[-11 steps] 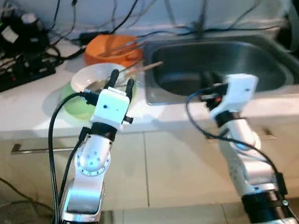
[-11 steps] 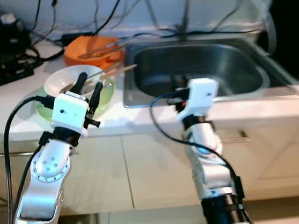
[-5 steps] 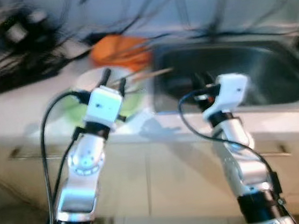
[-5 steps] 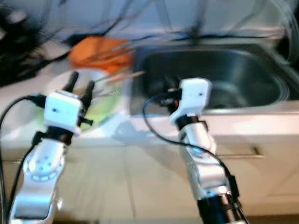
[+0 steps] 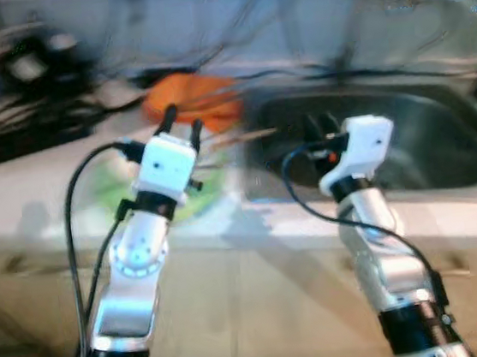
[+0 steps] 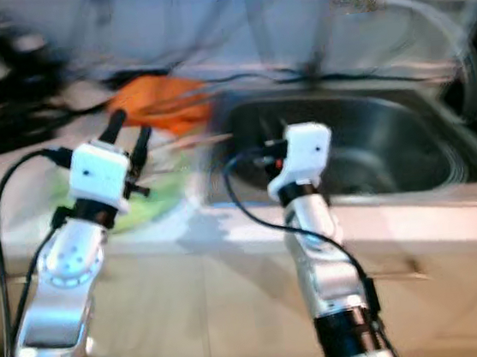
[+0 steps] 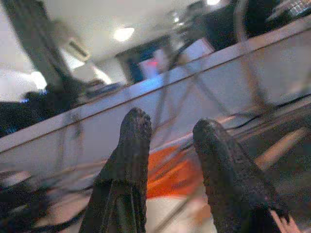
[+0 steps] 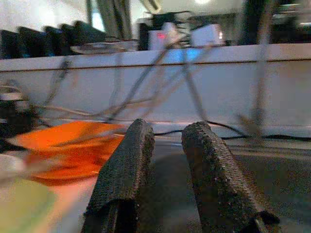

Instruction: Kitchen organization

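Head cameras look down, blurred, over both arms toward the sink (image 5: 371,129); each wrist camera peers close along its gripper at the orange bowl (image 7: 167,177) beyond, shared by all views.

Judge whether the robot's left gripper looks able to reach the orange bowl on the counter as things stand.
Probably yes. The left gripper, fingers apart and holding nothing, is raised over the green plate, with the orange bowl just beyond it. Nothing stands between them, though utensils lie across the bowl and the picture is blurred.
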Robot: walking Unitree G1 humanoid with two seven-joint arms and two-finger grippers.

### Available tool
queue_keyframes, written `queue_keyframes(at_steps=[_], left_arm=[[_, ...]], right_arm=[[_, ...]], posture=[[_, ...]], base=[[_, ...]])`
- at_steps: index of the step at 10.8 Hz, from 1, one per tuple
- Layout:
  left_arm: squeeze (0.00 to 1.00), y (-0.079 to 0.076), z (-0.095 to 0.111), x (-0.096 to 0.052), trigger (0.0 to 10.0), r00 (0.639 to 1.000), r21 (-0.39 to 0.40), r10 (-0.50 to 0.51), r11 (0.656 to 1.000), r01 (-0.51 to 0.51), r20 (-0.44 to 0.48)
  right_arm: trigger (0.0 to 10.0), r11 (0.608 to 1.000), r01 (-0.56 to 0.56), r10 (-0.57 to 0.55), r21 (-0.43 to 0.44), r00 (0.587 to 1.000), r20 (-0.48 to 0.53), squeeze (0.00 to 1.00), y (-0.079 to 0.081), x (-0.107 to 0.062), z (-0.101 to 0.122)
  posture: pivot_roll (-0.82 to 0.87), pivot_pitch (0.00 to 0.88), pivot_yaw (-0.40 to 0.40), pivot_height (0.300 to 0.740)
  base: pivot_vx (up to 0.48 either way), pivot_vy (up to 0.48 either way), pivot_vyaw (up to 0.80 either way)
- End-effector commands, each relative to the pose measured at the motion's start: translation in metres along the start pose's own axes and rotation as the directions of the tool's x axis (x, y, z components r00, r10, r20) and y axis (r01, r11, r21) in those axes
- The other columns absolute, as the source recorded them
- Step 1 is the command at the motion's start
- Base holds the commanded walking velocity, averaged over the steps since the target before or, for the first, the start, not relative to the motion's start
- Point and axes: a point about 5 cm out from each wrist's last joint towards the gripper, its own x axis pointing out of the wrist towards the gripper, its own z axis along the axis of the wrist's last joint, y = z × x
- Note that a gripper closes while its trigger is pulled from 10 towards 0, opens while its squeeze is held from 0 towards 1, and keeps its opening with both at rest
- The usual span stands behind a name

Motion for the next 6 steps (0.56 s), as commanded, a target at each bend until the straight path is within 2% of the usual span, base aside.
queue_keyframes(at_steps=[1, 2, 6], left_arm=[[0.0, 0.0013, 0.006, 0.0012, 10.0, 1.0, 0.009, -0.004, 1.0, 0.004, 0.029], [0.0, 0.0011, 0.0075, 0.0012, 10.0, 0.999, 0.004, -0.006, 1.0, 0.005, 0.041], [0.0, 0.0003, 0.0129, 0.0021, 10.0, 0.997, 0.004, -0.009, 1.0, 0.008, 0.071]], right_arm=[[10.0, 1.0, 0.012, -0.012, 0.008, 1.0, 0.014, 0.0, -0.0021, 0.0019, 0.0036], [10.0, 1.0, 0.013, -0.013, 0.01, 1.0, 0.015, 0.0, -0.0022, 0.0019, 0.0035], [10.0, 1.0, 0.013, -0.013, 0.015, 1.0, 0.016, 0.0, -0.0018, 0.0018, 0.0034]], posture=[[0.2, 0.001, -0.045, 0.74], [0.2, 0.0, -0.045, 0.74], [0.2, 0.001, -0.045, 0.74]], base=[[0.371, 0.0, 0.0], [0.345, 0.0, 0.0], [0.0, 0.0, 0.0]])
